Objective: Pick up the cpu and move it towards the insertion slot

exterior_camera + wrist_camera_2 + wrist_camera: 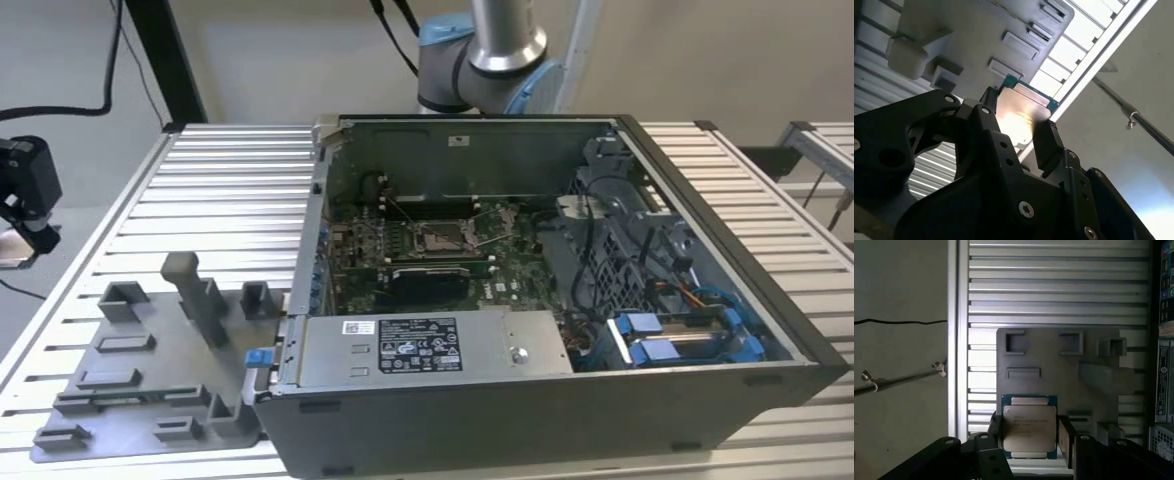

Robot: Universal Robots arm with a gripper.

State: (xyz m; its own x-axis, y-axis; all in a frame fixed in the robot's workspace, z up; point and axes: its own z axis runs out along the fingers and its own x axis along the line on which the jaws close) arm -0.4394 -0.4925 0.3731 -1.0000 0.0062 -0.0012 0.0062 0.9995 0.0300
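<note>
Black claw (pixel 1030 437) links crowd the near edge of both wrist views. Its two fingers (pixel 1066 437) press on opposite edges of the cpu (pixel 1029 426), clenched on it, with the chip flat and its pale metal top facing the camera. Gripping by the edges makes sense. It keeps the pads off the top and, I judge, off the contact face beneath, and it holds the chip level for a socket that takes it flat. Beyond the chip the grey tray (pixel 1054 370) with its raised blocks rests on the slatted bench (pixel 1054 290). The tray looks well below, so I judge the cpu hangs lifted clear over the tray's near end.

The first wrist view looks squarely down on the chip, centred between the fingers with its green rim even on both sides. The second wrist view comes in obliquely, catching a bright glare on the cpu (pixel 1016 120) and a finger (pixel 1046 145) seated against its rim. The exterior view supplies the goal: the insertion slot (pixel 447 237), a silver frame with a dark centre on the green board (pixel 514 288). The board sits inside the open computer case (pixel 534 410), which stands just to the exterior view's right of the tray (pixel 147 400). The arm (pixel 487 50) rises beyond the case's far wall. By that layout the cpu is well apart from the slot.
</note>
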